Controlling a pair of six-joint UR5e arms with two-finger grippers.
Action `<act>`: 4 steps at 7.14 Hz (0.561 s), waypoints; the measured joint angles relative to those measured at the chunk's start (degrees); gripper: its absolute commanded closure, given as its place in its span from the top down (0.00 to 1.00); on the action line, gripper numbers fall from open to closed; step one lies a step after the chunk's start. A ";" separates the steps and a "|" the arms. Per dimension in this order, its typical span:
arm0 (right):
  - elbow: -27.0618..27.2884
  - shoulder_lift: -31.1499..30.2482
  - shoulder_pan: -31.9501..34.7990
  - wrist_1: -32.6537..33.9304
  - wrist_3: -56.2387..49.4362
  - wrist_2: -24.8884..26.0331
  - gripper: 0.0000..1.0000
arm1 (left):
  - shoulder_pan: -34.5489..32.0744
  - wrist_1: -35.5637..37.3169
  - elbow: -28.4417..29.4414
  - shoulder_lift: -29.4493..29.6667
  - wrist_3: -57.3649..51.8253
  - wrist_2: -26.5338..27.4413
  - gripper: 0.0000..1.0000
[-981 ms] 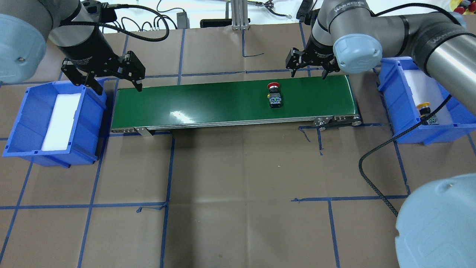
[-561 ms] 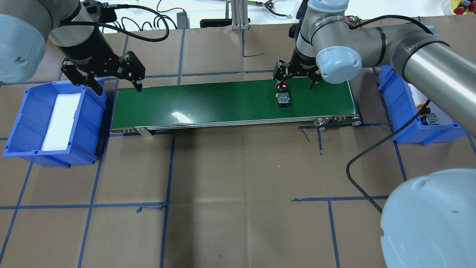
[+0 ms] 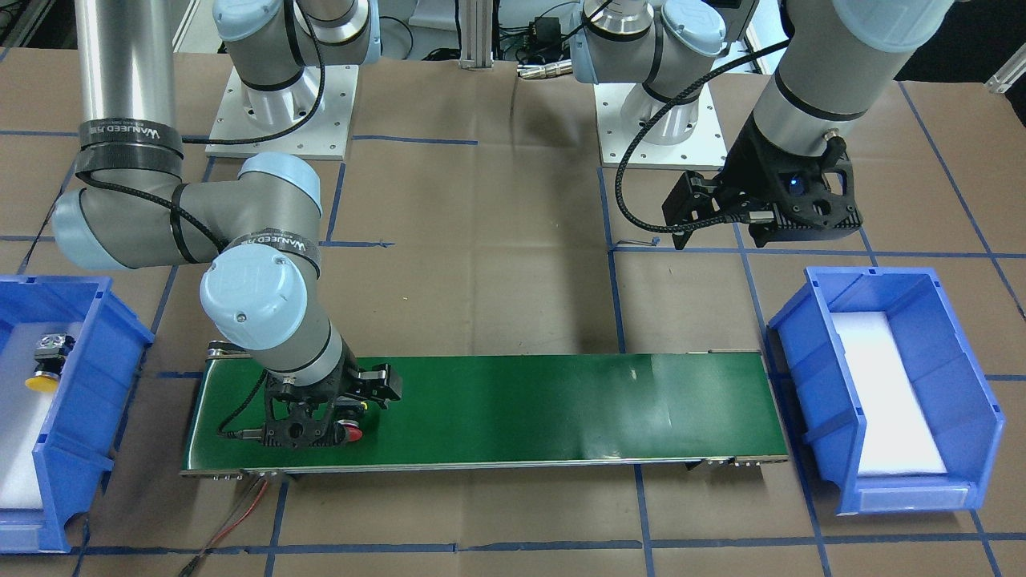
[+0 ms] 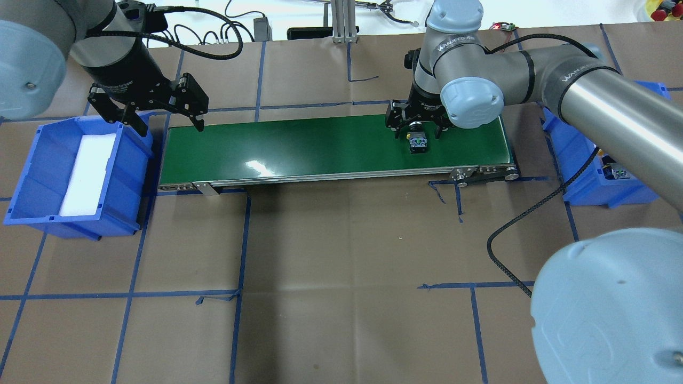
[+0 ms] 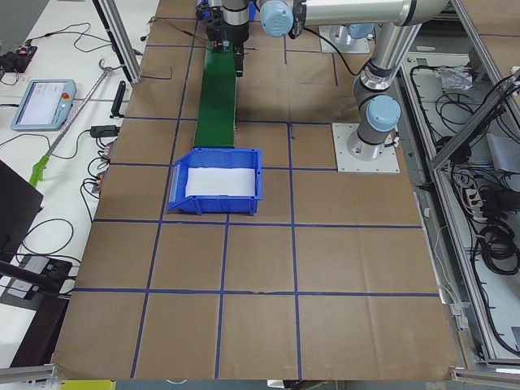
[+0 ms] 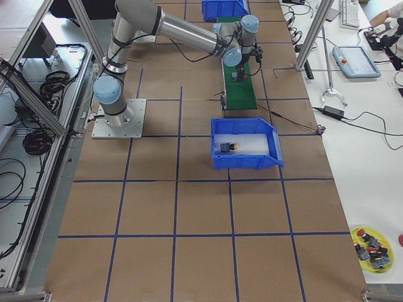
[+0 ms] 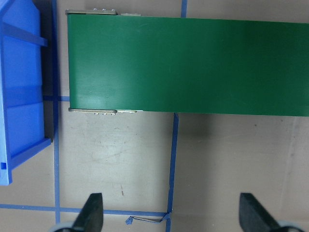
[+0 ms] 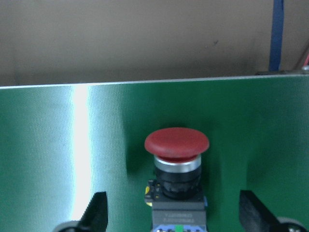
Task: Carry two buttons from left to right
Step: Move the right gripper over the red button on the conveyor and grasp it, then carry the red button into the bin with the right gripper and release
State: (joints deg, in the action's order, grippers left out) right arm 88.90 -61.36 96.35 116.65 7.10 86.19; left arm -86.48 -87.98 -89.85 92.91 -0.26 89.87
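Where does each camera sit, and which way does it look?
Front: across the table, facing the left arm and right arm.
Overhead: behind both arms, looking down at the green belt.
Left side: table's end, along the belt; left arm nearest.
Right side: other end; right arm nearest.
Left wrist: down on belt's end; left hand.
Right wrist: at the red button; right hand.
Shared: front and right wrist both see the red button.

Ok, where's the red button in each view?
Front-facing: red button at the green belt's left end.
Overhead: belt's right part, under the right pincer.
Exterior left: too small to tell.
Exterior right: too small to tell.
Left wrist: not in it.
Right wrist: low centre, inside the open pincer.
Shared landmark: green belt.
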 measured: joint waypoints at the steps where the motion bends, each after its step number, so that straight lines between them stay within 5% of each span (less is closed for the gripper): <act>1: -0.01 0.39 -0.03 -0.18 -0.24 0.31 0.36 | 0.00 0.00 0.07 0.01 0.00 0.00 0.99; 2: -0.02 0.47 -0.07 -0.29 -0.55 1.21 0.13 | 0.00 0.00 0.14 0.02 0.00 -0.02 0.99; 4: -0.30 -0.17 -0.54 -0.38 -1.22 5.53 0.04 | 0.00 0.00 0.25 0.06 0.03 -0.01 0.99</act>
State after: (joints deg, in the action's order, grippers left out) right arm 88.60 -61.53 95.81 116.27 5.89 91.72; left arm -86.49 -87.98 -89.60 92.97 -0.24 89.86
